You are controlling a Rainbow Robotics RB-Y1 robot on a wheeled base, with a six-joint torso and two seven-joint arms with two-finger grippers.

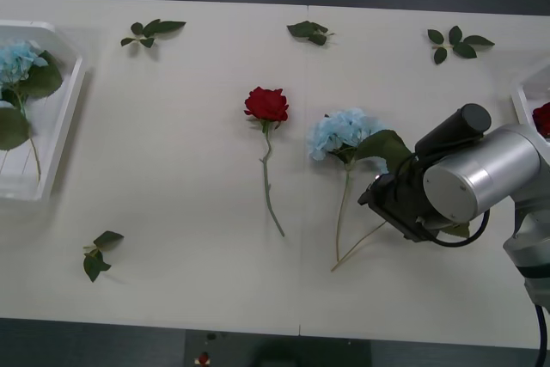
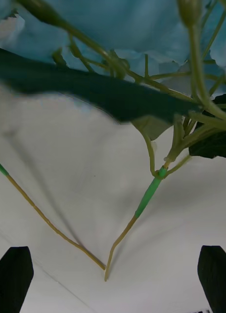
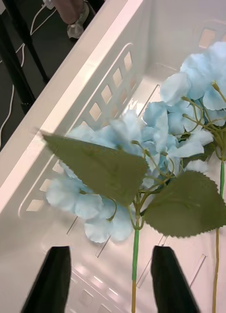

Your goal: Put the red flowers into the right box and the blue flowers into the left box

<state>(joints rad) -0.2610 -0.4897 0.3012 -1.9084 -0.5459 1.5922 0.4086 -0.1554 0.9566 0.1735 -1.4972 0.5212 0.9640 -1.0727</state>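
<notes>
Right gripper point(image 2: 113, 279) held spread above blue flower point(image 1: 344, 133) stems, poised for grasp; left gripper point(image 3: 110, 279) unclenched over left box point(image 1: 64, 118), blooms deposited.

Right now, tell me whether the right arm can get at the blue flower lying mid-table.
Probably yes. The right hand is open just above the blue flower, its stems lying between the fingers, with nothing over them. The red rose lies well aside.

A robot test lab, long plain white worktable point(image 1: 172, 212) made of joined panels, dark floor beyond, black stand legs point(image 3: 17, 73) and loose white cables point(image 3: 8, 122) beside the table
</notes>
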